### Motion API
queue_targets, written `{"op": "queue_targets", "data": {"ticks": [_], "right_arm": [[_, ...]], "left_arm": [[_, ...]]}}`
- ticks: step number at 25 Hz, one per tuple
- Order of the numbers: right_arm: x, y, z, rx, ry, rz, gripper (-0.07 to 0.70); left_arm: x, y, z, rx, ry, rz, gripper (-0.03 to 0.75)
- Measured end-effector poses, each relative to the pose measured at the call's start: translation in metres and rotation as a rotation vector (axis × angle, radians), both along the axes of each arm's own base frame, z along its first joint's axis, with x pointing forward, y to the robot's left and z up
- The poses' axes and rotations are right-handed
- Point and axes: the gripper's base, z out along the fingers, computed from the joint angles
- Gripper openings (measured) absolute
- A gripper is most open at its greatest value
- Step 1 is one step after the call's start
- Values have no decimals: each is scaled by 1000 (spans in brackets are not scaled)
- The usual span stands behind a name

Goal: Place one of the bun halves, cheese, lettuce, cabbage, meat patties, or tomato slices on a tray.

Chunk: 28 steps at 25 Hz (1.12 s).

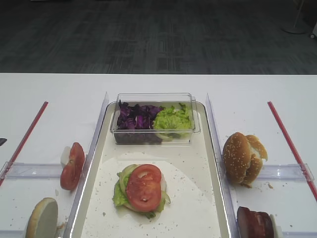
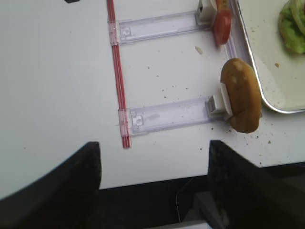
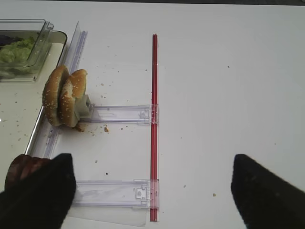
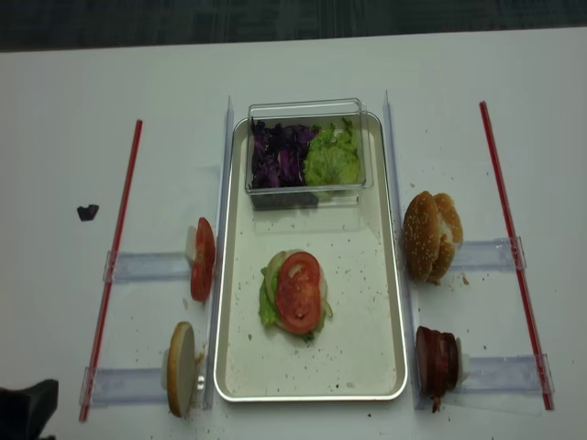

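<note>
One stack sits on the tray (image 4: 385,302) already: lettuce (image 4: 268,310) with a tomato slice (image 4: 300,291) on top, near the middle of the cream floor. At the tray's far end a clear tub (image 4: 312,147) holds the cabbage (image 4: 280,158) and more lettuce. The remaining pieces stand on edge in clear holders on the tabletop (image 4: 55,137): tomato slices (image 4: 201,259) and a single bun half (image 4: 181,368) to the left of the tray, sesame bun halves (image 4: 427,236) and meat patties (image 4: 437,359) to the right.

Both pincers hang back over the near edge. The left pincer (image 2: 155,176) shows its jaws spread wide with nothing between them; the right pincer (image 3: 152,191) likewise stands open and empty.

Risks, as I judge them: the upright pieces lean on small holders, so a sideways approach could tip a bun or roll a patty. A piece set down off-centre could slide off the slick tomato. A low pass could also catch the tray's raised rim or the red strip (image 4: 115,266) beside the holders.
</note>
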Motion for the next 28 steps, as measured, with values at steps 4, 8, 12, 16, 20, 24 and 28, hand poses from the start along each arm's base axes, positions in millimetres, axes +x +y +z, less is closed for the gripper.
{"op": "queue_targets", "data": {"ticks": [4,8,12,16,20,24,28], "right_arm": [[0,0,0,0,0,0,675],[0,0,0,0,0,0,675],[0,0,0,0,0,0,675],[0,0,0,0,0,0,675],[0,0,0,0,0,0,675],[0,0,0,0,0,0,675],[0,0,0,0,0,0,675]], "left_arm": [[-15,0,-16,-5,-35,5,442],[-28,0,-17,-17,-124,18,442],[-38,1,-17,-22,-196,21,442],[-47,1,-17,-33,-256,39,442],[-54,3,-18,-42,-303,65,442],[-56,3,-18,-46,-311,74,442],[-56,3,-19,-46,-309,76,442]]}}
